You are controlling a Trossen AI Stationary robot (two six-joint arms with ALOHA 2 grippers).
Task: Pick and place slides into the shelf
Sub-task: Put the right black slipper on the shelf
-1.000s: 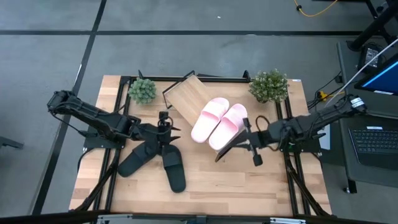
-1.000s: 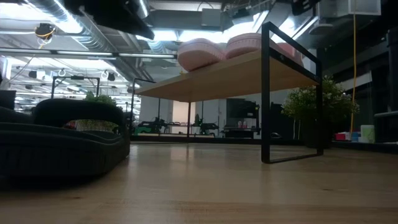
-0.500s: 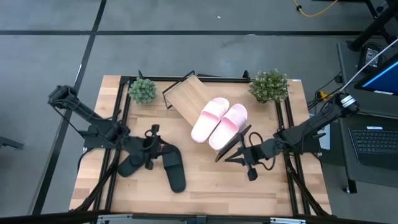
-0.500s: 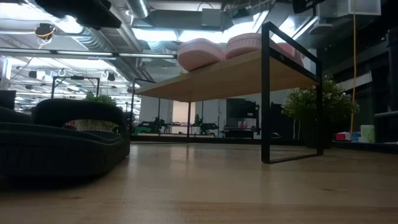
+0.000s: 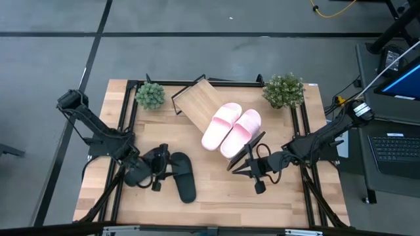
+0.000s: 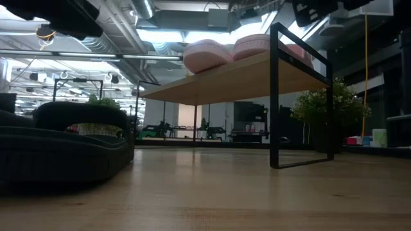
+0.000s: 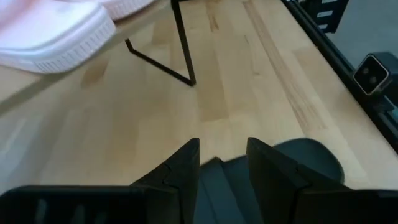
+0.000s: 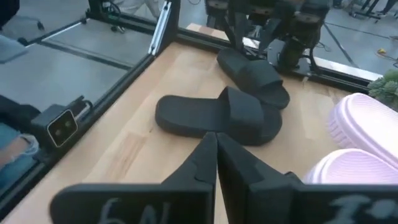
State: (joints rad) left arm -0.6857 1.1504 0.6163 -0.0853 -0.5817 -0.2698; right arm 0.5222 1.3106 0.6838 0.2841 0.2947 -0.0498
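Two small potted plants [image 5: 150,95] [image 5: 283,90] stand at the worktop's [image 5: 216,190] far corners, the shelf [image 5: 197,100] slanting between them with both pale pink slides [image 5: 231,126] on its board. Two black slides [image 5: 182,176] [image 5: 138,173] lie near the worktop's left edge. The left gripper [image 5: 156,172] hangs with its tips over the right-hand one, arm reaching in from the left edge, fingers [image 7: 180,163] parted with nothing between them. The right gripper [image 5: 250,172] hovers by the shelf's near leg, arm stretched in from the right edge; its wrist view shows the fingers [image 8: 205,163] pressed together, empty. The low view shows the pink soles resting above the board.
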